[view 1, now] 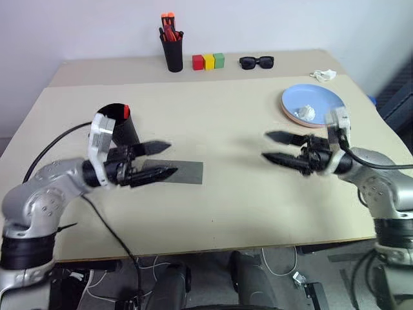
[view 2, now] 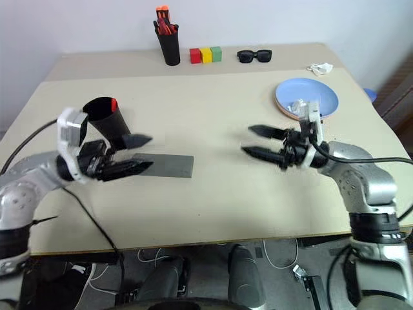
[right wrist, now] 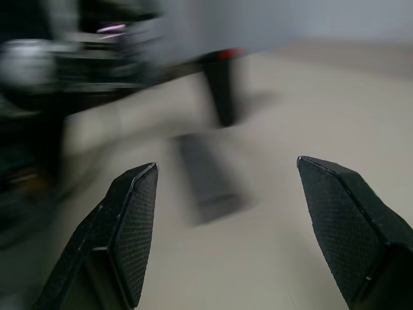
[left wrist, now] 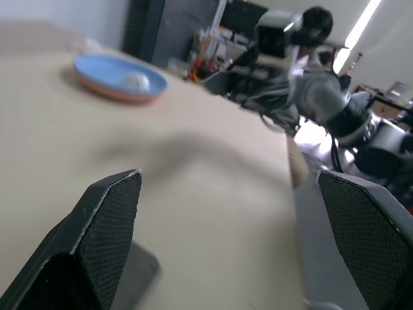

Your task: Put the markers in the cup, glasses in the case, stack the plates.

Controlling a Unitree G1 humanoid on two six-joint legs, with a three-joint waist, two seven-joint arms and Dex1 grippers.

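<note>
Case beside left gripper.

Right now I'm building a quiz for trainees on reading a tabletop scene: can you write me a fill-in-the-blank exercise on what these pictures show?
1. The blue plate sits on top of the ____ plate.
2. The red-capped marker stands inside the black ____.
3. The sunglasses lie beside a row of three colored ____.
4. Both the left gripper and the right gripper are ____ and hold nothing.

Missing words: pink; cup; blocks; open
</note>
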